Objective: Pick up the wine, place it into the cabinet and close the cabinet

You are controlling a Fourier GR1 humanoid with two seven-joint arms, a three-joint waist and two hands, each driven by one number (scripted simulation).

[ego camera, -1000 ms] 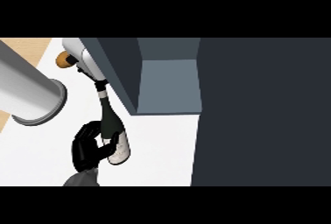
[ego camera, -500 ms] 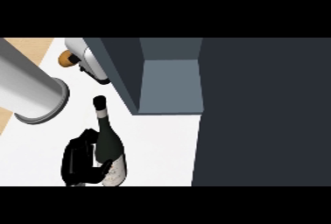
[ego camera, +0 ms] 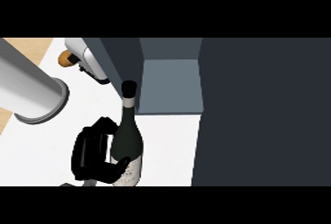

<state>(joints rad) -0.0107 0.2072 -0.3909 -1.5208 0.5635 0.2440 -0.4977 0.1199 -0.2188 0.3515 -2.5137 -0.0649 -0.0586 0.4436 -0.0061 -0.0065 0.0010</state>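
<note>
One black hand (ego camera: pixel 93 153) is curled round the wine bottle (ego camera: pixel 126 140), neck pointing beyond the fingers toward the open cabinet (ego camera: pixel 169 85) ahead-right.

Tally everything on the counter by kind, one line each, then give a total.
Dark green glass wine bottle, held by the black hand: 1
Open grey cabinet: 1
Grey cylindrical container: 1
Small orange object, too hidden to identify: 1
White-and-black object, partly hidden: 1
Total: 5
</note>
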